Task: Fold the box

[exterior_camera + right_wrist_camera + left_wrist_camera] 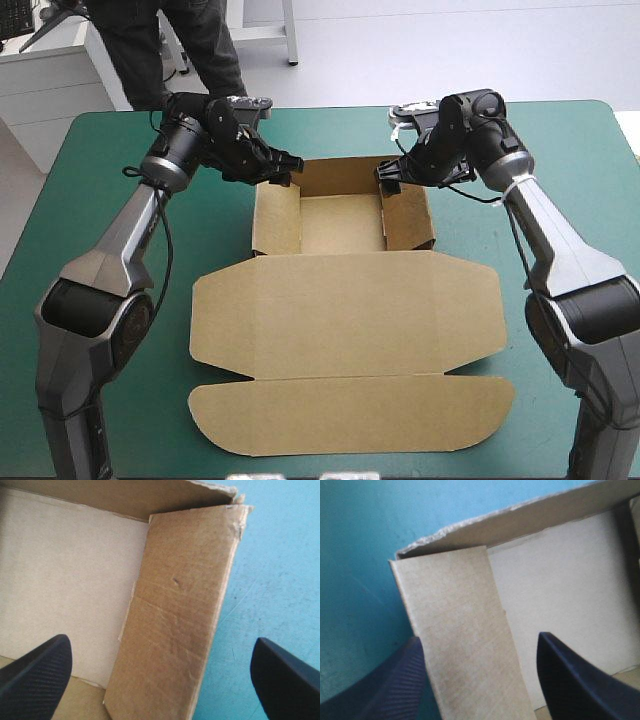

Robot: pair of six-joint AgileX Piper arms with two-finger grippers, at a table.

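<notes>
Teal-green cover [90, 200] fills the table in the high view, and the brown box [345, 320] lies at its middle. The far part stands as an open tray with its walls raised, while the lid lies flat on the cover toward the near edge, its rounded front flap nearest of all. The left gripper [283, 166] is held well above the tray's far-left corner and the right gripper [388, 180] at its far-right corner; from this height the gap between each pair of fingers is hard to read. In the left wrist view the black fingers [390, 685] stand apart, one over the cover outside the tray, the other over the tray's pale floor, with the left side wall's folded-in panel running between them. Whether either finger touches the board I cannot tell. The far wall meets this panel at the corner ahead of the gripper, its top edge a little frayed. In the right wrist view the fingers are spread wide, straddling the right side wall: one over the tray floor, one over the cover outside, both clear of the wall. That wall's panel shows a faint crease across it and a ragged corner where it meets the far wall.
</notes>
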